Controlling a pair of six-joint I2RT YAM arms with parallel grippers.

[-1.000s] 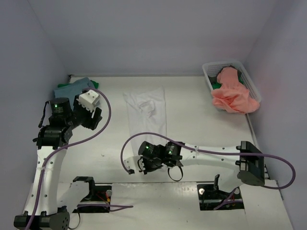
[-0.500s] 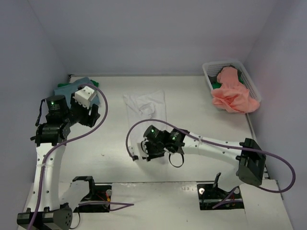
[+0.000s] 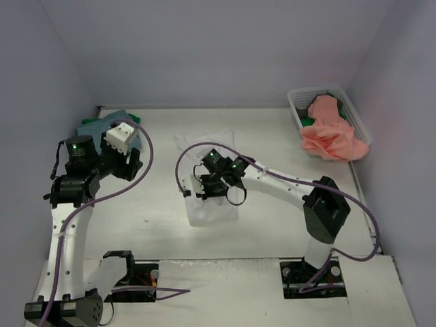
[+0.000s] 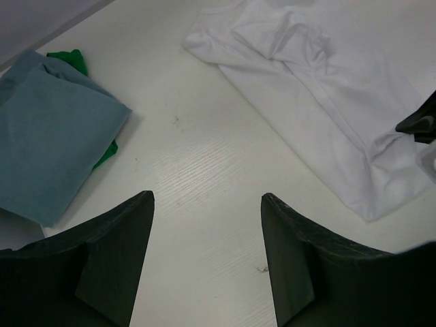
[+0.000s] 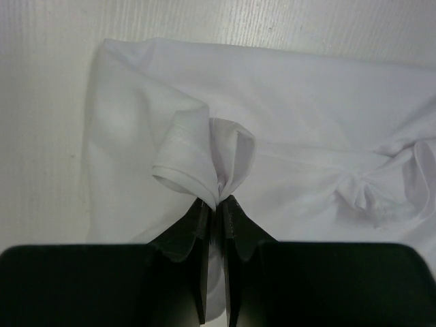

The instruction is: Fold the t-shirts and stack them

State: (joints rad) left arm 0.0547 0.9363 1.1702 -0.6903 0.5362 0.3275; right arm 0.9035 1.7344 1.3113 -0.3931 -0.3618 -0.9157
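Well left of the flat white cloth t-shirt (image 4: 320,102): one folded teal t-shirt (image 4: 48,129) lying on one bright green t-shirt (image 4: 68,61). My left gripper (image 4: 206,199) hangs between them and it, fingers wide, holding nothing. My right gripper (image 5: 218,201) is pinched tight on a bunched fold of the white one. Far right of it: one white plastic mesh basket (image 3: 298,102), one salmon pink t-shirt (image 3: 334,139) spilling over its rim, and a bit of green cloth (image 3: 306,121) inside.

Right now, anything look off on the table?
The salmon t-shirt spills over the rim of the basket instead of sitting inside. The white t-shirt lies rumpled mid-table, a bunched bit pinched in the shut right tool. Nothing looks damaged.
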